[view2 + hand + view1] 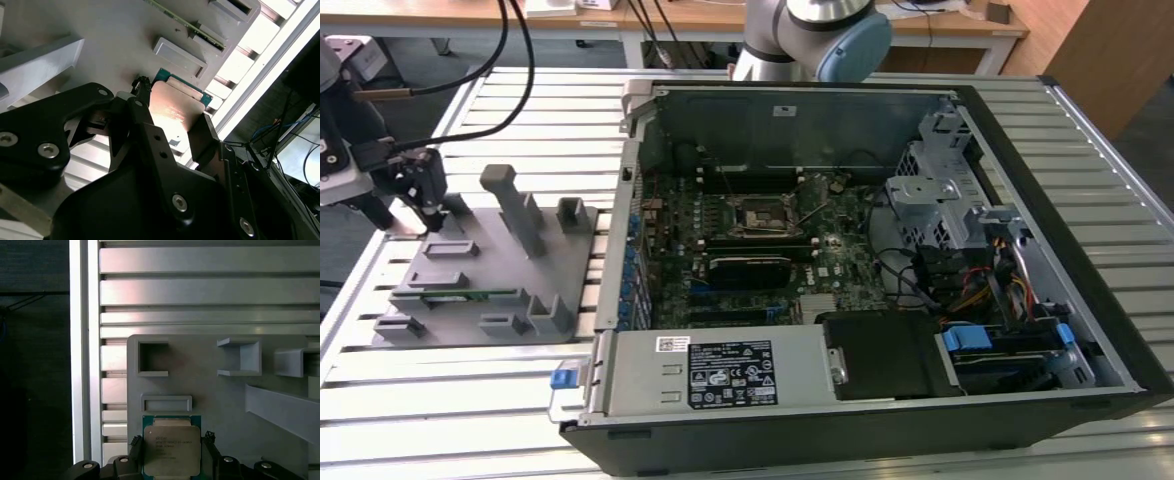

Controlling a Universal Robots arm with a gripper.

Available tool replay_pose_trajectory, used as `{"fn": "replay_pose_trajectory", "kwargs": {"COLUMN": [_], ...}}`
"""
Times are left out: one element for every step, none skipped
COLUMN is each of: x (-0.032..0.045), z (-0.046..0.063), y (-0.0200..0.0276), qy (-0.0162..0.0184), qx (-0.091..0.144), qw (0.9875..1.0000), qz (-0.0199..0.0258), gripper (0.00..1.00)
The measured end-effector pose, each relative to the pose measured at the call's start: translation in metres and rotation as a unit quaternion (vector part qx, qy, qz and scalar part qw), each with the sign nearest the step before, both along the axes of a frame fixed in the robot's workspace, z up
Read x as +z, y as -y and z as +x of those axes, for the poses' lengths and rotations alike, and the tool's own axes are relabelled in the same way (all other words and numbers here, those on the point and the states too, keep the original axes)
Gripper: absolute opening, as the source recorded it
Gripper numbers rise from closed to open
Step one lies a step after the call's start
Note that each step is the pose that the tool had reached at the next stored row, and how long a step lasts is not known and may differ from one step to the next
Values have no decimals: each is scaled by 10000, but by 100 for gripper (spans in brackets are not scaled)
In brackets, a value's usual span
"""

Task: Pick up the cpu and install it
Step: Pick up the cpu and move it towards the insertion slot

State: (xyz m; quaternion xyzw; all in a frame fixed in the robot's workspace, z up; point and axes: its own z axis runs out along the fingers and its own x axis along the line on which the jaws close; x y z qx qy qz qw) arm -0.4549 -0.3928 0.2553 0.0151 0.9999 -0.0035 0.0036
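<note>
Over the gray fixture [220, 405], end effector [172, 441] clasps cpu [172, 450].

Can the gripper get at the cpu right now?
Yes: the gripper already has the cpu, holding it above the gray holder, with nothing lying over the chip.

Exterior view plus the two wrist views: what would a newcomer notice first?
In the exterior view, the big open computer case with its bare motherboard socket dominates the middle. At the exterior view's left, the gripper is down at a gray parts tray. In the first wrist view its fingers press two opposite edges of the silver-topped cpu over that tray.
</note>
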Motion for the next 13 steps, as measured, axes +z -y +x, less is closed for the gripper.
{"fn": "replay_pose_trajectory", "kwargs": {"x": [2,6,10,17,21,26,32,38,43,46,50,55,59], "z": [0,0,0,0,0,0,0,0,0,0,0,0,0], "y": [-1,-1,-1,-1,-1,-2,-2,-2,-3,-4,-5,-6,-7], "qy": [0,0,-1,-2,0,0,0,0,0,1,1,0,0], "qx": [0,0,0,0,0,0,0,0,0,0,0,0,0], "qw": [10000,10000,10000,10000,10000,10000,10000,10000,10000,10000,10000,10000,10000], "qz": [0,0,0,-1,0,0,0,0,0,0,0,0,0], "gripper": [54,54,54,54,54,54,54,54,54,54,54,54,54]}}
